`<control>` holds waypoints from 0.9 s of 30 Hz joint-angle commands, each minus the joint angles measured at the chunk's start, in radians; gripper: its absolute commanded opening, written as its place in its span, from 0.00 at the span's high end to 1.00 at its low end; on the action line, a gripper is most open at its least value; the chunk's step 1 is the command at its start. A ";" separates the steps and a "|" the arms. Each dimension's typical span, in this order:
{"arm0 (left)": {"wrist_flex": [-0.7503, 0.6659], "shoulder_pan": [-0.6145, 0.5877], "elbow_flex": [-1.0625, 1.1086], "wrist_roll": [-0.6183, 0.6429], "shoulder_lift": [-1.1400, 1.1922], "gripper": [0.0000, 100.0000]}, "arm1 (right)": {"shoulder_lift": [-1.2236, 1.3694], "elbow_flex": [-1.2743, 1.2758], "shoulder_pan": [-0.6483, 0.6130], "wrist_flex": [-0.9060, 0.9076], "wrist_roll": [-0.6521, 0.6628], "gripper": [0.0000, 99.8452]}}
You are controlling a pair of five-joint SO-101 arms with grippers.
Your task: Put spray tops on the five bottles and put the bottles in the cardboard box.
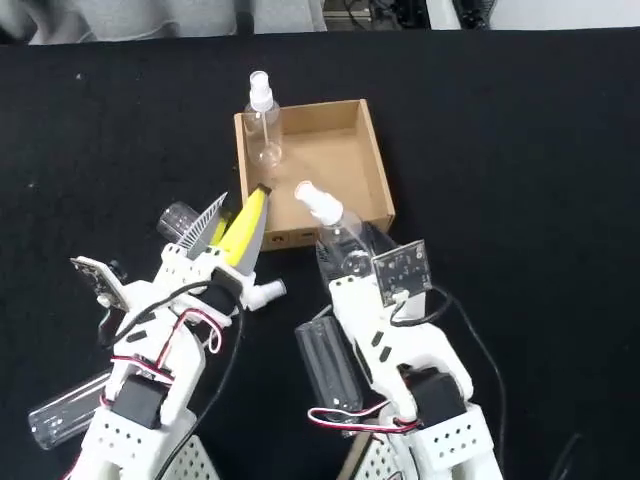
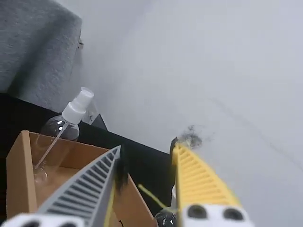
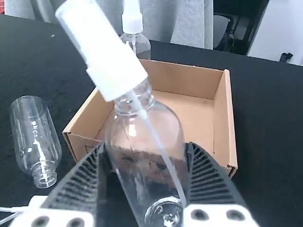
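Your right gripper (image 3: pixel 147 172) is clamping the clear plastic bottle with the white spray top (image 3: pixel 142 123), and its black fingers are pressing on both sides of the body. You are holding this bottle tilted at the near wall of the brown cardboard box (image 1: pixel 378 160), close to the box's near-right corner, with the spray head pointing toward the box.

Your left gripper (image 1: pixel 243 200) is hanging with its grey and yellow fingers apart and nothing between them. It is at the box's near-left corner, with the fingertips just at the near wall.

A second clear bottle with a spray top (image 1: pixel 264 130) is standing upright in the far-left corner of the box. Bare cardboard floor is showing between it and the right wall.

Three more clear bottles are lying on the black desk (image 1: pixel 520 150):
- The open-necked bottle (image 1: pixel 178 220) is lying just beside the box's left wall.
- The middle bottle (image 1: pixel 325 365) is lying between your two arms.
- The last bottle (image 1: pixel 70 410) is lying near the desk's near-left corner, partly under your left arm.

On the right of the box the black desk is stretching wide toward its right edge.
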 commanded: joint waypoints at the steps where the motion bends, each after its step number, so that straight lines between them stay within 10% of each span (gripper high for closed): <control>1: 0.002 0.062 0.024 -0.057 0.000 0.85 | -0.105 -0.008 -0.037 -0.026 0.000 0.90; 27: 0.051 0.022 -0.016 -0.089 -0.008 0.85 | -0.105 -0.008 -0.057 -0.012 0.074 0.90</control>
